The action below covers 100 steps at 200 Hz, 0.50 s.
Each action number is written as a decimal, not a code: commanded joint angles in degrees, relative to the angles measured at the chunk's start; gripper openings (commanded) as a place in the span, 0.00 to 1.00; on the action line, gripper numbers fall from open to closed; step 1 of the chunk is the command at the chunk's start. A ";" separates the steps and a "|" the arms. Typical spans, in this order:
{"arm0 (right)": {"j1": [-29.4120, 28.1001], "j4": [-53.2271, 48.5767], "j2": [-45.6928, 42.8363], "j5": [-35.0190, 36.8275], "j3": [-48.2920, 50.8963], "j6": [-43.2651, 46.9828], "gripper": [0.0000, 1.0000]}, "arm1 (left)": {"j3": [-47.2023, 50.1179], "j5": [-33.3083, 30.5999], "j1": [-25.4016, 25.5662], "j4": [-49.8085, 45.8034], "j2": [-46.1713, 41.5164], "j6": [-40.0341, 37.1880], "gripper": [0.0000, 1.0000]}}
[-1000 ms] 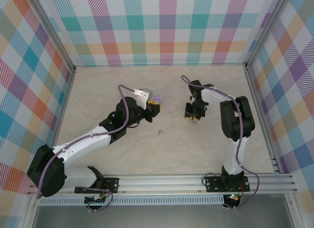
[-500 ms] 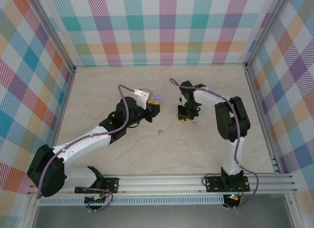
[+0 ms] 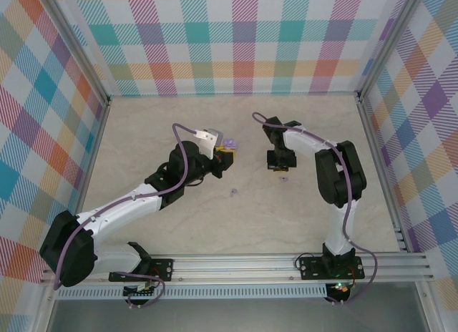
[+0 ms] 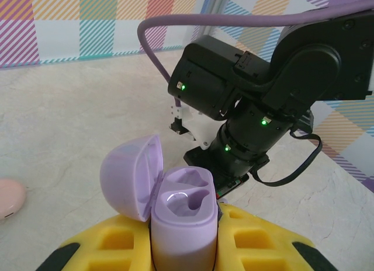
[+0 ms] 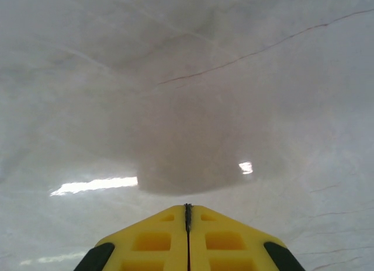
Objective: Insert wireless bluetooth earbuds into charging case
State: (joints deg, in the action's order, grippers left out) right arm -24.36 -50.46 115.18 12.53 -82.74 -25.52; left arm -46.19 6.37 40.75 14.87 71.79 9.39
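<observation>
My left gripper (image 3: 227, 155) is shut on the lilac charging case (image 3: 230, 142), holding it upright a little left of the table's middle. In the left wrist view the case (image 4: 182, 215) sits between the yellow fingers (image 4: 266, 242), with its lid (image 4: 130, 176) swung open to the left and both wells looking empty. My right gripper (image 3: 278, 164) points down at the table just right of the case. Its yellow fingers (image 5: 222, 239) are pressed together with nothing between them. One lilac earbud (image 3: 284, 179) lies just beside that gripper. Another earbud (image 3: 233, 192) lies nearer, below the case.
The pale marble table (image 3: 179, 225) is fenced by checked walls and a metal rail (image 3: 236, 264) at the near edge. The right arm's black wrist (image 4: 257, 101) stands close behind the case. A pale pink rounded thing (image 4: 8, 198) lies at the left edge of the left wrist view.
The right gripper's jaws closed fully. It swung left toward the case, then back a little, and a lilac earbud now lies uncovered beside it. The left arm and case stayed still.
</observation>
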 commanded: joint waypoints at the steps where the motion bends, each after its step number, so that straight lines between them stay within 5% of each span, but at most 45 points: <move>1: 0.27 -2.81 1.43 2.97 -1.14 -0.84 0.07 | 0.31 0.38 -0.07 0.15 -1.72 0.45 0.10; 100: 0.01 -7.61 0.81 -7.15 1.13 10.38 0.09 | 0.53 0.21 -0.10 0.02 -1.77 0.45 0.10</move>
State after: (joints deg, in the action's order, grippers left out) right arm -24.01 -52.47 116.75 9.85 -82.70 -20.05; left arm -46.19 6.37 40.75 14.87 71.70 9.41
